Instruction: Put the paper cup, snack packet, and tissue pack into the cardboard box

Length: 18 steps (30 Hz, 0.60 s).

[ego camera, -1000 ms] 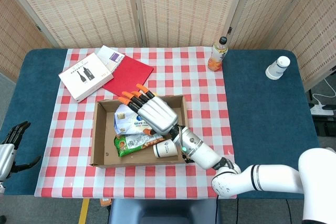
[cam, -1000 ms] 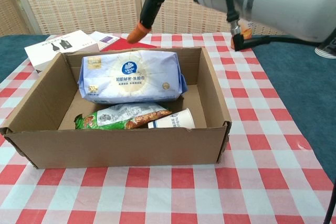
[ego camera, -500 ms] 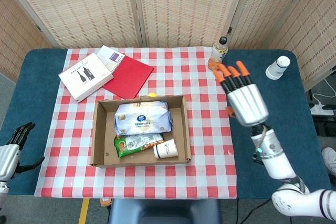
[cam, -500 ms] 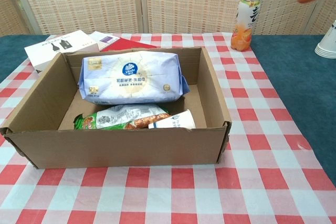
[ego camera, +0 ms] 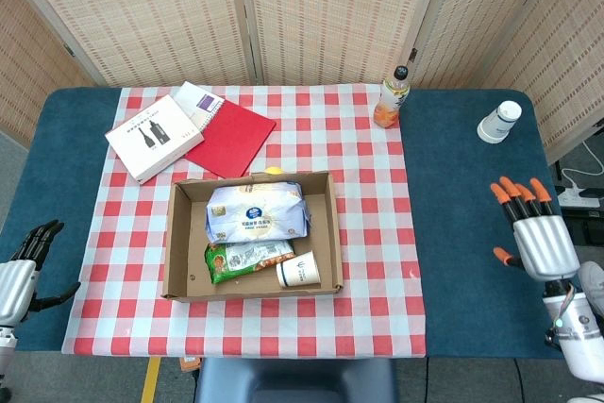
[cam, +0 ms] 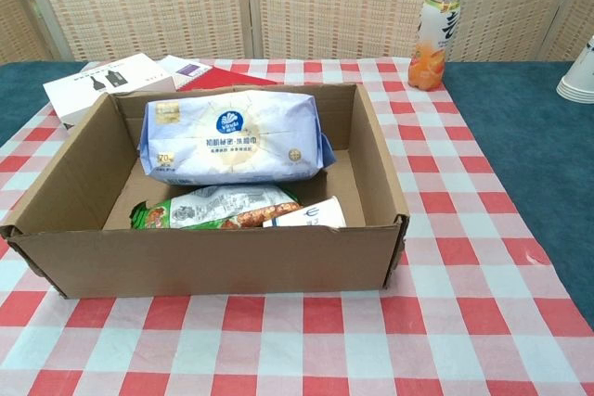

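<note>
Left hand: black-fingered, seen only in the head view at the bench's left edge; fingers apart, nothing held.

White flat box: printed with two dark bottles; laid at the far left of the red-and-white checked cloth. A purple-and-white booklet and a red folder are lodged just beside it; lettering too small to be read.

Cardboard box: open-topped, brown corrugated, set mid-cloth. All three task items are contained in it.

Tissue pack: soft pale-blue plastic wrap with a round blue logo, leaned against the far wall; its Chinese print is not legible.

Snack packet: crinkled green-and-white foil, laid along the near side.

Paper cup: white, tipped on its side, touching the snack packet's right end; its mouth is shown only in the head view.

Drink bottle: clear plastic, orange liquid, black cap, upright at the cloth's far right edge.

Stacked white cups: upright on blue covering, well apart from the cardboard box.

Right hand: silver with orange fingertips, head view only, over the bench's right edge; fingers extended and slightly apart, nothing held.
</note>
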{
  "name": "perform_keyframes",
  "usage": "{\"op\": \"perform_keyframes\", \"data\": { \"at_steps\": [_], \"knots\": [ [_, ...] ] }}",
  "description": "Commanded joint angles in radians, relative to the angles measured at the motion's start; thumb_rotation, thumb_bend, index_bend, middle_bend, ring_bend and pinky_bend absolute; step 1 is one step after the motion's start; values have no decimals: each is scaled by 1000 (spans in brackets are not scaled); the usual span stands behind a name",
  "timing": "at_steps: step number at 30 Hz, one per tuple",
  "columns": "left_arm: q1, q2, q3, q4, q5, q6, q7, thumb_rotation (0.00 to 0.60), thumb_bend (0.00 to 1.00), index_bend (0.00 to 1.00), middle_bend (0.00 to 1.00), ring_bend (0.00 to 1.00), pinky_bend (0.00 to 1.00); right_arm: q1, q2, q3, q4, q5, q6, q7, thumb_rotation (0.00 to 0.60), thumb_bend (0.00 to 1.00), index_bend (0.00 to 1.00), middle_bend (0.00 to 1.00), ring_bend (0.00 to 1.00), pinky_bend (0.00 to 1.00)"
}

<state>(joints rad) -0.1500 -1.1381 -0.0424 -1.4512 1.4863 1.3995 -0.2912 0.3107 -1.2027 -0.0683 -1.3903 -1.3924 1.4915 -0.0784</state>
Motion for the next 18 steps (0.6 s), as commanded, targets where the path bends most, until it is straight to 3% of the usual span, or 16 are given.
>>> {"op": "perform_keyframes", "data": {
  "at_steps": [1,8,18],
  "knots": [
    [-3,-3,-1,5,-5,-6,4,600,213,40,8,0,230,-57,-42,-24,48,-56,49,41,600,0,0,0,0,0],
    [1,0,-3,5,-9,-1,3,600,213,41,9,0,231,-85,-24,1,7,-125,115,2,600,0,0,0,0,0],
    [0,-1,-6,7,-17,-9,1,600,214,41,9,0,230,-104,-16,49,-4,-138,119,-6,600,0,0,0,0,0]
  ]
}}
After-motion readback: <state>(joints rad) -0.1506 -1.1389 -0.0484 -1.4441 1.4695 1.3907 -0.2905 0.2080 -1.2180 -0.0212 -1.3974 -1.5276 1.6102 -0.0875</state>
